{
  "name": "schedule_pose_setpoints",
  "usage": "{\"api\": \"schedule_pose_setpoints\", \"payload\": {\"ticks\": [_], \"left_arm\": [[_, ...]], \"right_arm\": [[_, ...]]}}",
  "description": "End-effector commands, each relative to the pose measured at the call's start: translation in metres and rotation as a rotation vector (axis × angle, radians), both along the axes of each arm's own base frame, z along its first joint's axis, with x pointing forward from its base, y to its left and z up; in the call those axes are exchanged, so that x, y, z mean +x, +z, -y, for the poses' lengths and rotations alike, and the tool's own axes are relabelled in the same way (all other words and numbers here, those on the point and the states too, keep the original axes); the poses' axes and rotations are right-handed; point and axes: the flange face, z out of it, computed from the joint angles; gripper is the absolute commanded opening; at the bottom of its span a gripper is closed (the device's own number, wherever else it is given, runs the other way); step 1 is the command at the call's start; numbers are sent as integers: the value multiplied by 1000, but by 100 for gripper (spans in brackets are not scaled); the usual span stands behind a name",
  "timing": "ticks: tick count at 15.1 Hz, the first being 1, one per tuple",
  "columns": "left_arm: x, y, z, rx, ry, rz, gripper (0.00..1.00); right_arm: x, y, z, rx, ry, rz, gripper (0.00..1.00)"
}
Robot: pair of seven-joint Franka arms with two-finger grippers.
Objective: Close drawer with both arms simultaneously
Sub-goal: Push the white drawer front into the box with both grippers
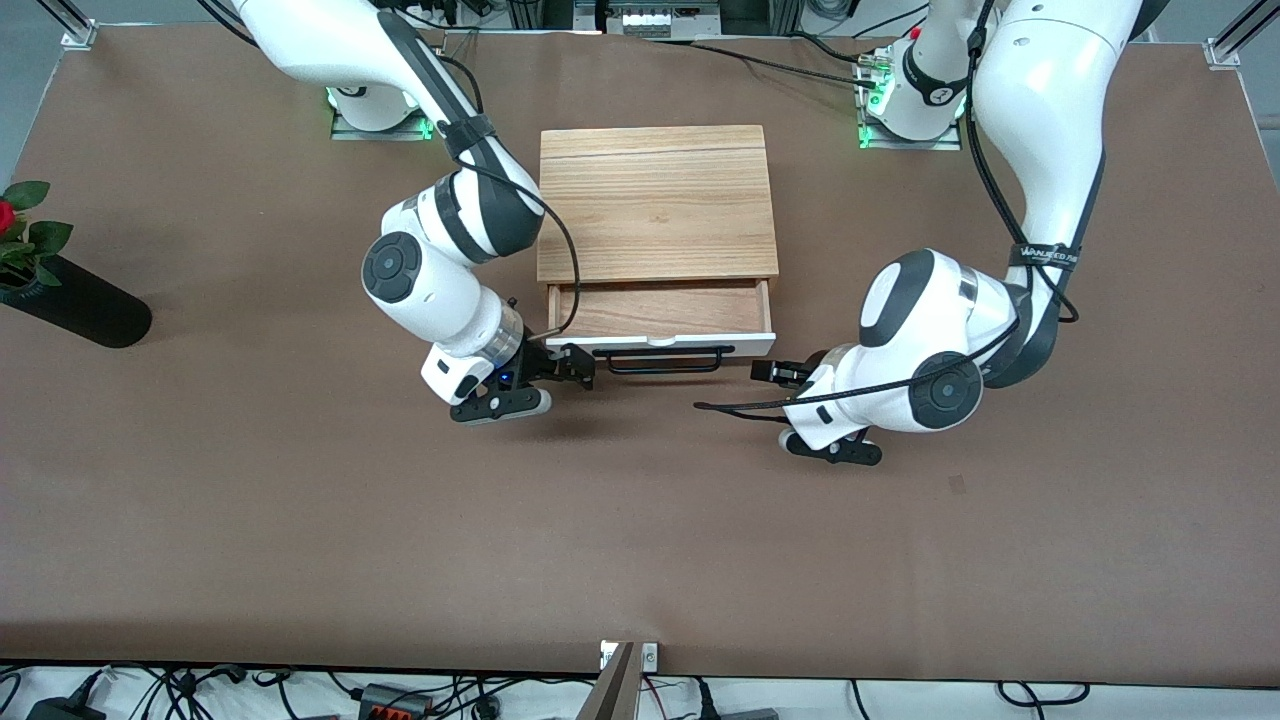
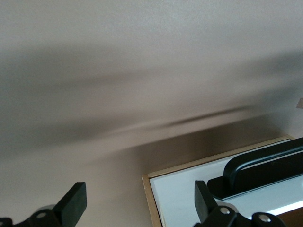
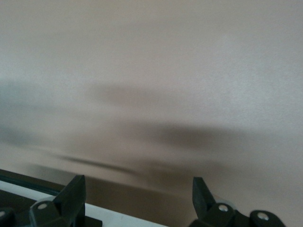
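Note:
The light-wood cabinet (image 1: 658, 200) stands mid-table. Its drawer (image 1: 660, 310) is pulled partly out and shows its wooden inside, white front panel (image 1: 690, 344) and black bar handle (image 1: 668, 362). My right gripper (image 1: 576, 366) is open and empty in front of the panel's corner toward the right arm's end. My left gripper (image 1: 775, 372) is open and empty, well above the table in front of the panel's other corner. In the left wrist view the open gripper (image 2: 137, 203) spans the panel's corner (image 2: 184, 198), with the handle (image 2: 265, 168) beside it. In the right wrist view the open gripper (image 3: 137, 198) is over the panel's edge (image 3: 113, 220).
A black vase with a red rose (image 1: 75, 300) lies near the table's edge at the right arm's end. A small mount (image 1: 625, 672) sits at the table edge nearest the front camera. Brown tabletop (image 1: 640, 540) spreads in front of the drawer.

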Motion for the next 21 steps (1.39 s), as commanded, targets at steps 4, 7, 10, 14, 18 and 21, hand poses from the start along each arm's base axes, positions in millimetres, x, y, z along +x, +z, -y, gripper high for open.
{"api": "schedule_pose_setpoints", "payload": {"ticks": [4,7,10,14,18,21], "left_arm": [[-4,-1,3,20,-29,-18,100],[-8,-3,8,24,-38,-32,100],[-13,-5,12,30,-54,-54,100],[-18,-13,13,37,-59,-75,100],[-26,-19,23,38,-79,-105,100],[-30,-20,27,42,-89,-120,100]], "right_arm": [[-8,-4,-16,2,34,-6,100],[-9,-8,-13,-4,36,-13,100],[-9,-9,-13,-5,36,-15,100],[-14,-13,-14,-16,49,-41,100],[-17,-15,-13,-25,58,-72,100],[-18,-16,-13,-28,60,-82,100]]}}
